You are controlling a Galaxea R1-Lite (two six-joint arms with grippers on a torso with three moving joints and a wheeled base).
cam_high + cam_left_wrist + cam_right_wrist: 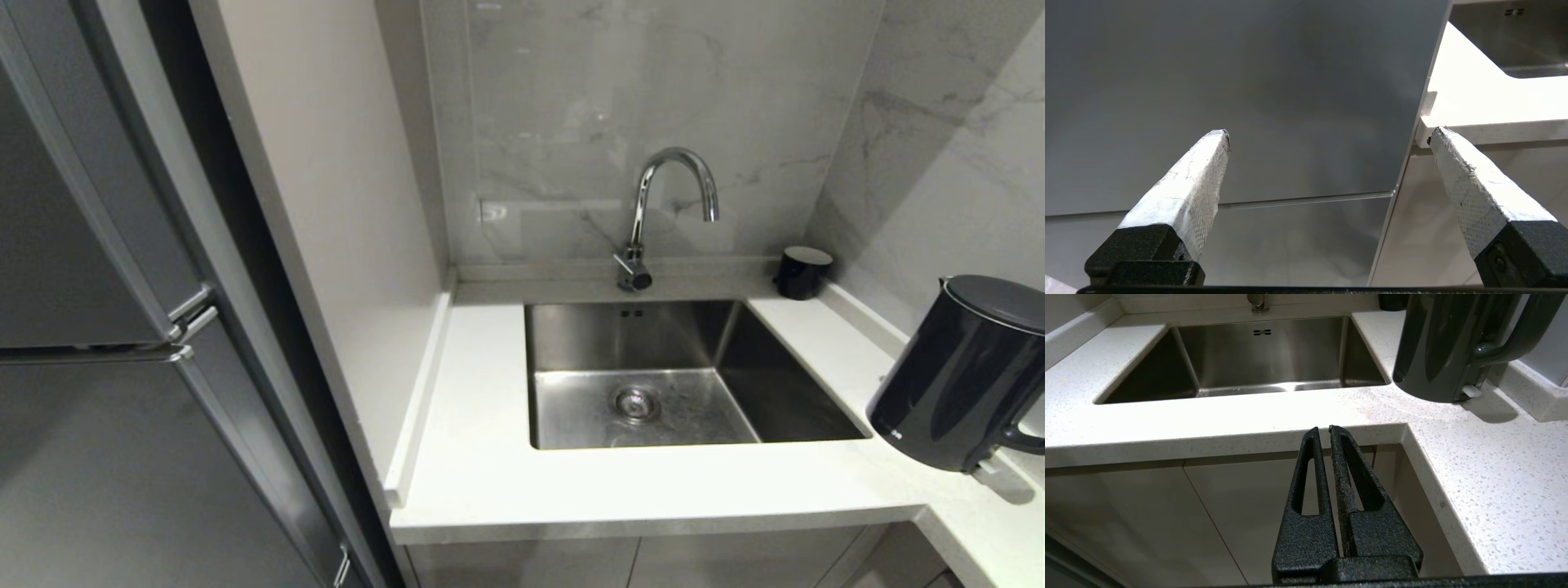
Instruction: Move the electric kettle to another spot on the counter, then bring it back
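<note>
One electric kettle (959, 371): glossy black jug, flat lid (loop handle); left gripper (1329, 136) released, right gripper (1323, 428) clenched, empty.

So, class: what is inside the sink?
The sink holds only a round drain in its bare steel floor, and overflow slots on the back wall. Its near wall is hidden by the counter edge.

A steel sink (739, 359) with a round drain (636, 403) sits below a curved chrome tap (663, 204). A small black cup (802, 272) stands in the back corner against the marble wall (571, 106). A grey fridge (82, 327) fills the left side.
</note>
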